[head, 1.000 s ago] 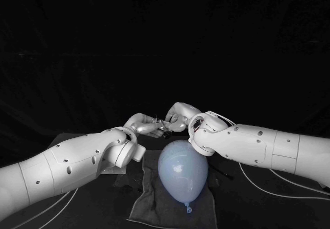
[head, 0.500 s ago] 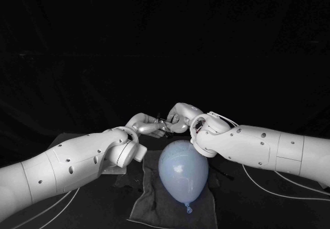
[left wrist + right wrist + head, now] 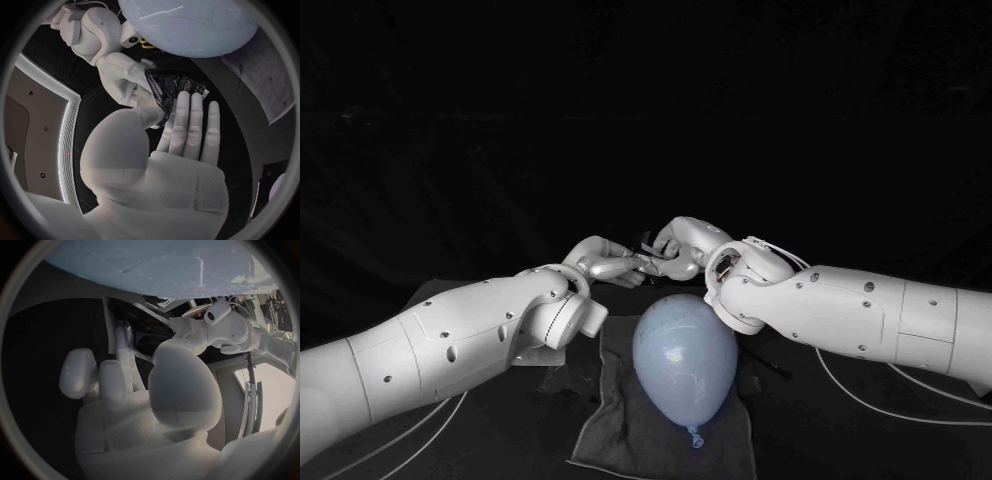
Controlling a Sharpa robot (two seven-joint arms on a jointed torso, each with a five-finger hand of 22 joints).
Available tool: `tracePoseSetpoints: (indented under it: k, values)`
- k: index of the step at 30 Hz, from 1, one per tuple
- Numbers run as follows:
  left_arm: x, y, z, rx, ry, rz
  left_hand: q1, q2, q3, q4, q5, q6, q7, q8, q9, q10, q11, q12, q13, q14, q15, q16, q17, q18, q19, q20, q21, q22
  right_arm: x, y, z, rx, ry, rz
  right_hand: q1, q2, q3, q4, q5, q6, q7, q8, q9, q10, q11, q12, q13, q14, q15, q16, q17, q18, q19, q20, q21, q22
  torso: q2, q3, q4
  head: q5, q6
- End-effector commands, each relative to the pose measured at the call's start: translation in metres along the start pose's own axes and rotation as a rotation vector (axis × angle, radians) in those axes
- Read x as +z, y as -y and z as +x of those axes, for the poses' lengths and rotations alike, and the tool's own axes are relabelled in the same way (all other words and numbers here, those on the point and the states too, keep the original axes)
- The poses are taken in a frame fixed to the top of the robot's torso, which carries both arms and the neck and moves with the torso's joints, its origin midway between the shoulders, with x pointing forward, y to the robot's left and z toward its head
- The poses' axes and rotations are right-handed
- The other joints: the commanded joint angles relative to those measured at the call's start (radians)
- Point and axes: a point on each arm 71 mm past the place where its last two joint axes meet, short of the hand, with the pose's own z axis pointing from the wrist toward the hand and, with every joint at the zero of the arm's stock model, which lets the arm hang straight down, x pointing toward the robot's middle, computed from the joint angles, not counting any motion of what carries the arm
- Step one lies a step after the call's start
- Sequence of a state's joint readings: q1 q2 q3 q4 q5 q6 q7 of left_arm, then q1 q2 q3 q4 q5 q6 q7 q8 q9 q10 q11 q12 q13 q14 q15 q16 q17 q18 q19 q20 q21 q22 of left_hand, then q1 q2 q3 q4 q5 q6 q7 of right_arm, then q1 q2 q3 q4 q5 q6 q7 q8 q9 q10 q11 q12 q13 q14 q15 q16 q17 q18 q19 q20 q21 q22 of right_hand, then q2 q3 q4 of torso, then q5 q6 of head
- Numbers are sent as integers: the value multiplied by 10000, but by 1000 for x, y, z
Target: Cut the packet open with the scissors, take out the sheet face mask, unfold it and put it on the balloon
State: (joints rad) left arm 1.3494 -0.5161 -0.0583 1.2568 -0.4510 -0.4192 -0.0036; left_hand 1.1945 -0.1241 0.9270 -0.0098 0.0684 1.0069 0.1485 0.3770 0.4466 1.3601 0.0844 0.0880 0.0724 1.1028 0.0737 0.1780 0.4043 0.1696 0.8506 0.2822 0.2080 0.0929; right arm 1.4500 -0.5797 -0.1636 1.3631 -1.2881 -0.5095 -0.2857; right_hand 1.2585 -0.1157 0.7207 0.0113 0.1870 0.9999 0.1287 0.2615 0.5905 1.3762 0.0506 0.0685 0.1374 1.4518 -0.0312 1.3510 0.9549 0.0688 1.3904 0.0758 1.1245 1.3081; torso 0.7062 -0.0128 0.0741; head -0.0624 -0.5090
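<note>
The black bench (image 3: pixel 783 445) carries a dark cloth (image 3: pixel 607 432) spread flat in front of the robot. White cables (image 3: pixel 874 388) trail over the bench on either side.

A pale blue balloon (image 3: pixel 684 360) lies on the cloth. Its round end points away from the robot and its knotted neck points toward the near edge of the cloth. Nothing covers the balloon.

Both arms reach in over the bench and meet just beyond the balloon's far end, above the bench. The left hand (image 3: pixel 603 266) and the right hand (image 3: pixel 681 247) face each other there, with their fingertips close together.

The left wrist view shows the left hand with its fingers (image 3: pixel 190 122) laid straight, side by side. Its thumb is brought across toward them. The packet (image 3: pixel 170 89), dark and crinkled with small pale print, lies against those fingers, and the thumb tip pins its near edge. This hand has hold of the packet.

From the other side, the right hand's fingertips meet the far edge of the packet. In the right wrist view some of its fingers (image 3: pixel 81 372) stand apart while the thumb curls inward. I cannot tell whether it truly grips the packet or only touches it.

The packet hangs between the two hands, near the balloon but clear of it.
</note>
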Motion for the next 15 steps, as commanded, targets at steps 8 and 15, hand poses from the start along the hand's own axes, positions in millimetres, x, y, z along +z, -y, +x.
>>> tracePoseSetpoints:
  k: [8,15]
  values:
    - [2,-3,-4,77,218,-225,-26,117,19,-65,40,20,-48,27,553,77,-3,49,13,75,-28,43,12,116,25,-34,44,21,-3,-10,-2,178,-157,-777,123,221,1710,-752,2335,-1050,560,-1100,-571,-1514,524,-74,-396,-471,372,-1013,-1652,446,-646,188,-1232,1140,2,-8,10,2,-13]
    - [2,-3,-5,83,249,-254,-41,121,29,-80,46,22,-50,30,558,81,-5,51,14,77,-30,46,13,118,34,-38,58,27,-5,-13,-1,514,-382,-987,202,-152,2221,-2087,4165,-1746,935,-1959,-1336,-2653,872,-21,-738,-758,603,-1278,-1984,634,-1541,368,-1205,920,3,-11,15,7,-6]
